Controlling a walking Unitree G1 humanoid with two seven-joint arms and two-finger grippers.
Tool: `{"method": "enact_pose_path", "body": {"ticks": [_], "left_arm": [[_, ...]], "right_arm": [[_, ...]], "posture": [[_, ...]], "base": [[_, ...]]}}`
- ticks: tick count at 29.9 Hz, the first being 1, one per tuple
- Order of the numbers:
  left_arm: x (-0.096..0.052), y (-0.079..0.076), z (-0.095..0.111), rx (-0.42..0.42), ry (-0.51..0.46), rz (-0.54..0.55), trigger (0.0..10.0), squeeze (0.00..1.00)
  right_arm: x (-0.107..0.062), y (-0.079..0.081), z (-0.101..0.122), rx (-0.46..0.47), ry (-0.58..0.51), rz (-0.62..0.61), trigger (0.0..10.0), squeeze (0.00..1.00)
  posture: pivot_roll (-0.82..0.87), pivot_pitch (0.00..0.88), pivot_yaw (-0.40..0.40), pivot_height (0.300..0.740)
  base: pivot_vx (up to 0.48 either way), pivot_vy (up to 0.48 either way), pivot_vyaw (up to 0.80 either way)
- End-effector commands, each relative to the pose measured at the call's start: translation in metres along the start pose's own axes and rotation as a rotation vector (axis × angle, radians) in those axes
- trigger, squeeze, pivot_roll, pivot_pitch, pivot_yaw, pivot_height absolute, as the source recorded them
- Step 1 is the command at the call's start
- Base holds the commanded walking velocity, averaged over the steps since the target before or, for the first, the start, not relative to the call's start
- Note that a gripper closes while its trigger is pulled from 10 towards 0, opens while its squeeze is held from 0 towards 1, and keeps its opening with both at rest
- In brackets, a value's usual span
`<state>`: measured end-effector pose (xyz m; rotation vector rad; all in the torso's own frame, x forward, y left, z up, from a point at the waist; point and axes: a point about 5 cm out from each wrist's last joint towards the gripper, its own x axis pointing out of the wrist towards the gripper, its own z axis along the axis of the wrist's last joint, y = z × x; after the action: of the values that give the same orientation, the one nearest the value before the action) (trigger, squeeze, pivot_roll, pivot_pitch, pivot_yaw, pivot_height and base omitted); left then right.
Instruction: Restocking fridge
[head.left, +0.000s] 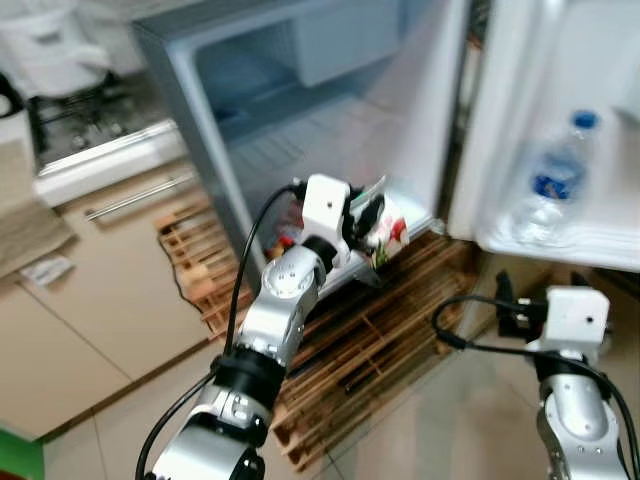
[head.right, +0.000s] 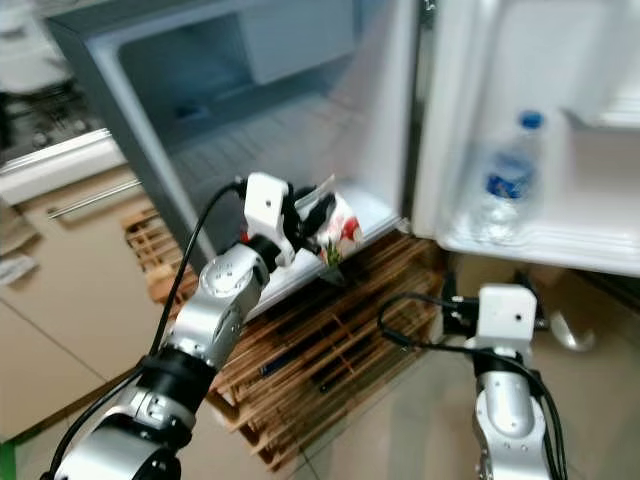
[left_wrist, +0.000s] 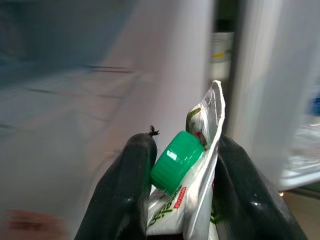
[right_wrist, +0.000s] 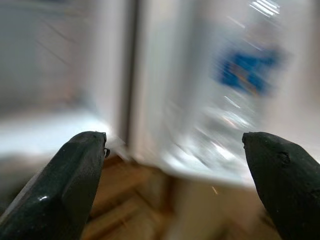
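1. Two arms reach out in front of me. Nearest, low on my right, the right gripper (right_wrist: 170, 185) has its fingers spread wide apart with nothing between them, and it points toward the open fridge door (head.left: 560, 90).
2. A little further out, my left gripper (left_wrist: 175, 185) is clamped on a white pouch (head.left: 385, 232) with a green cap (left_wrist: 176, 160) and red print. The black fingers (left_wrist: 125, 190) squeeze it from both sides.
3. Below both arms, a wooden slat pallet (head.left: 380, 330) lies on the tiled floor, with the fridge (head.left: 180, 80) standing on it.
4. The pouch is at the front edge of the fridge's lowest inner shelf (head.left: 300, 150), just at the opening and not yet set down inside.
5. Further right, a clear water bottle (head.left: 550, 180) with a blue cap stands in the door's rack.
6. My judgement: the step in hand is carrying the pouch into the fridge. Next I should push it further over the shelf, lower it until it rests, then part the left fingers.
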<state>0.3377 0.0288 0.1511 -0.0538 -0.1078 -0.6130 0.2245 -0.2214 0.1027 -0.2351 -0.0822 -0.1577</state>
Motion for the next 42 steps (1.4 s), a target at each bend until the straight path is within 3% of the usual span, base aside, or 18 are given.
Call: {"method": "enact_pose_path", "body": {"ticks": [1, 11, 14, 15, 19, 24, 27, 32, 42], "left_arm": [[-0.001, 0.002, -0.001, 0.001, 0.014, -0.01, 10.0, 0.0], [-0.001, 0.001, 0.004, -0.022, -0.02, -0.016, 10.0, 0.0], [0.0, 0.008, 0.002, -0.026, 0.008, 0.044, 10.0, 0.0], [0.002, 0.018, -0.004, -0.04, 0.064, 0.136, 10.0, 0.0], [0.005, 0.023, -0.006, -0.118, 0.084, 0.175, 10.0, 0.0], [0.011, -0.005, 0.001, -0.165, 0.046, 0.06, 10.0, 0.0], [0.007, -0.008, -0.001, -0.141, 0.045, 0.049, 10.0, 0.0], [0.008, 0.004, -0.001, -0.152, 0.038, 0.114, 10.0, 0.0], [0.015, -0.015, -0.002, -0.108, 0.057, 0.03, 10.0, 0.0]], "right_arm": [[-0.003, 0.006, -0.002, 0.018, 0.008, 0.021, 10.0, 0.0], [-0.004, 0.008, -0.003, 0.02, 0.013, 0.024, 10.0, 0.0], [-0.004, 0.009, -0.002, 0.027, 0.011, 0.037, 10.0, 0.0], [-0.004, 0.013, -0.001, 0.039, 0.011, 0.067, 10.0, 0.0], [-0.004, 0.014, 0.002, 0.043, 0.001, 0.096, 10.0, 0.0], [-0.005, 0.012, 0.003, 0.026, 0.011, 0.122, 10.0, 0.0], [-0.004, 0.011, 0.004, 0.02, 0.006, 0.132, 10.0, 0.0], [0.002, 0.012, 0.005, 0.013, 0.004, 0.14, 10.0, 0.0], [0.006, 0.017, 0.006, 0.022, 0.011, 0.156, 10.0, 0.0]], "posture": [[-0.18, 0.0, 0.127, 0.74], [-0.19, 0.0, 0.132, 0.74], [-0.19, 0.0, 0.134, 0.74], [-0.19, 0.0, 0.132, 0.74], [-0.19, 0.0, 0.126, 0.74], [-0.2, 0.0, 0.107, 0.74], [-0.2, 0.0, 0.097, 0.74], [-0.19, 0.0, 0.086, 0.74], [-0.19, 0.0, 0.084, 0.74]], "base": [[0.0, 0.0, 0.0], [0.0, -0.305, 0.0], [0.26, -0.399, 0.0], [0.0, 0.0, 0.0], [0.0, 0.0, 0.0], [0.0, 0.0, 0.0], [0.0, 0.0, 0.0], [0.0, -0.257, 0.0], [0.0, -0.423, 0.64]]}}
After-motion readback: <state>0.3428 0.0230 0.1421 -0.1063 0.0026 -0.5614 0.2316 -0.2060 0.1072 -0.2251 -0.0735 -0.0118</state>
